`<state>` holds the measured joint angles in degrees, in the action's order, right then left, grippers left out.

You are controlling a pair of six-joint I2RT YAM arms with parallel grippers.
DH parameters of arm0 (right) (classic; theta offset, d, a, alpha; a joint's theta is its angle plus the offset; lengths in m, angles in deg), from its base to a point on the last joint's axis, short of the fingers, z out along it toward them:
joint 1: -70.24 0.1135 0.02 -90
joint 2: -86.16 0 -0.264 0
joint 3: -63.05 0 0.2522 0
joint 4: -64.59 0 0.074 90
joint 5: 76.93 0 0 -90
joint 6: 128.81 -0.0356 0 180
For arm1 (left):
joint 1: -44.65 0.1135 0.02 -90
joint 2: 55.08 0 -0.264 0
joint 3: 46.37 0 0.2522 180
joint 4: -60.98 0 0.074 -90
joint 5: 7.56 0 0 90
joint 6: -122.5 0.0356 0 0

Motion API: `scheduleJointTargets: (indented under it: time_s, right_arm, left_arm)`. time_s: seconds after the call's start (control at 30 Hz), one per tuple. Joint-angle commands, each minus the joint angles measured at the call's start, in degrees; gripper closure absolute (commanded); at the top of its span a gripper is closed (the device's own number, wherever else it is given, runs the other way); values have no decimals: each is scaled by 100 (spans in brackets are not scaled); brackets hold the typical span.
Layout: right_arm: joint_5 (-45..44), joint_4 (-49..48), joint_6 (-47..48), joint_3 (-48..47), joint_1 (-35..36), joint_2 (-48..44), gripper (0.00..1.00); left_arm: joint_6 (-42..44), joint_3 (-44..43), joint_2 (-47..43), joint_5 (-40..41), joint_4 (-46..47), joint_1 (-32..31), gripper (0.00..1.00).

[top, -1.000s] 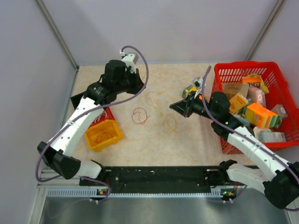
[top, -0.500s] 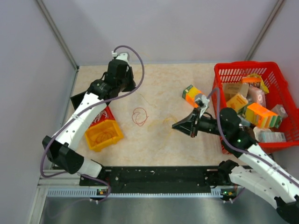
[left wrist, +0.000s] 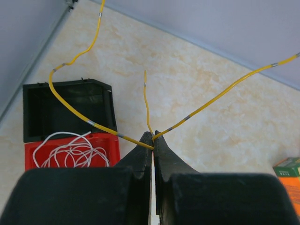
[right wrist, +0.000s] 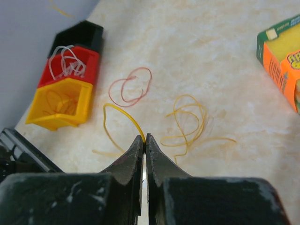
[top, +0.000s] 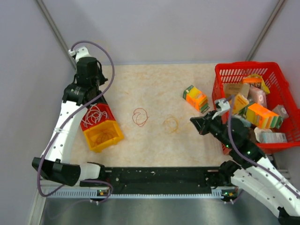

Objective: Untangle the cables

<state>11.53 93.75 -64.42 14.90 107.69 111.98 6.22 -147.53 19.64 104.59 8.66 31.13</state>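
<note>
Both pairs of jaws were clenched, and each one pinched a thin yellow wire at the very tips. In the left wrist view the left jaws held the yellow wire (left wrist: pixel 92 123). One strand ran to the left above the black bin (left wrist: pixel 65 105) and then up out of the picture. Another strand ran off to the right edge, and a short end stood up between them. The right jaws held a yellow strand (right wrist: pixel 126 113) that arched to the left and hung in the air above the worktop (top: pixel 154 89). I could not tell whether it was the same wire as on the left.

The other cables lay loose. A red loop (top: pixel 139 117) and an orange loop (top: pixel 171 123) rested apart from each other in the middle of the worktop. White wires (top: pixel 95 114) were in the red bin (left wrist: pixel 33 157), and more thin wire lay in the yellow bin (top: pixel 115 133) just beside it. An orange and green box (top: pixel 196 98) lay near the red basket (top: pixel 243 65).
</note>
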Motion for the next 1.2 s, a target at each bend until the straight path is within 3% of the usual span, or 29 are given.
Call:
scheduleJointTargets:
  time_s: [0.0, 0.17, 0.43, 0.6, 0.7, 0.87, 1.0, 1.17]
  right_arm:
    - [-92, -344, 20, -225, 34, 958, 100]
    - [-13, -608, 117, -375, 17, 1504, 100]
    - [-66, -678, 21, -156, -97, 1373, 100]
    - [276, -644, -23, -59, -413, 1259, 100]
    - [409, -643, -23, 2, -607, 1179, 100]
    - [532, -652, -23, -15, -722, 1162, 100]
    - [646, -661, -76, -24, -722, 1197, 100]
    - [673, -661, -146, 3, -722, 1083, 100]
  left_arm:
    - [264, -68, -62, 517, 480, 305, 100]
    - [422, 214, 191, 1010, 1499, 788, 100]
    - [-790, 205, 1193, 2335, 1395, 1465, 100]
    - [-256, 661, 1554, 2856, 1957, 1501, 100]
    - [-385, 1074, 1529, 2611, 1924, 1493, 100]
    - [-1597, 1830, 1335, 2005, 1423, 1510, 100]
    - [-2380, 1437, 1799, 1461, 493, 1702, 100]
    - [-2610, 813, 2529, 116, -194, 2212, 100]
